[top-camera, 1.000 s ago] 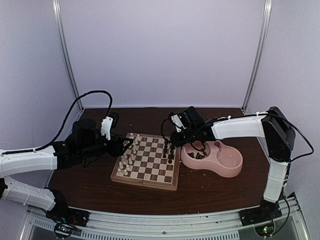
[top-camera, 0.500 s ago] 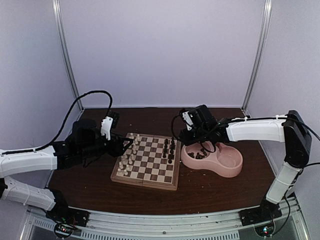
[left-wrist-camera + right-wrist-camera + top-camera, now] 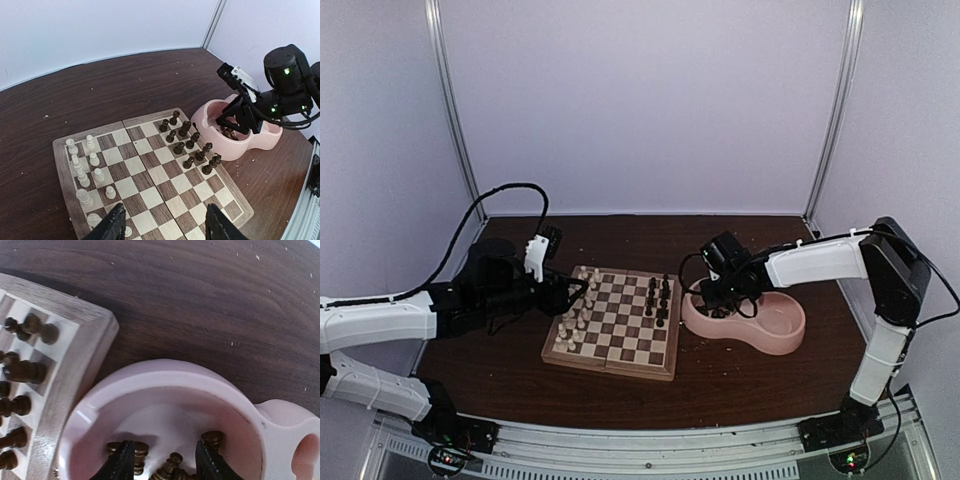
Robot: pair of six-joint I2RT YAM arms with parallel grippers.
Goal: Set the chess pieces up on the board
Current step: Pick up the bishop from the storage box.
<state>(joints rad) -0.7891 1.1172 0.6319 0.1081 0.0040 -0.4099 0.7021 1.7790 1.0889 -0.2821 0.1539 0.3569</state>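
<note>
Currently, right gripper (image 3: 165, 467) stands parted over dark pieces (image 3: 172, 459) in bowl (image 3: 165, 372); left gripper (image 3: 165, 225), parted and empty, overhangs board (image 3: 150, 175).

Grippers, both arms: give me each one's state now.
Left gripper: open, empty, over the board.
Right gripper: open, holding nothing, over dark pieces in the pink bowl.

Left fingers (image 3: 112, 227) spread, held level — right fingers (image 3: 122, 464) spread, angled down

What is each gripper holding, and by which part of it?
Nothing. The left gripper is open above the board; the right gripper is open over the dark pieces in the pink bowl, with none clamped.
</note>
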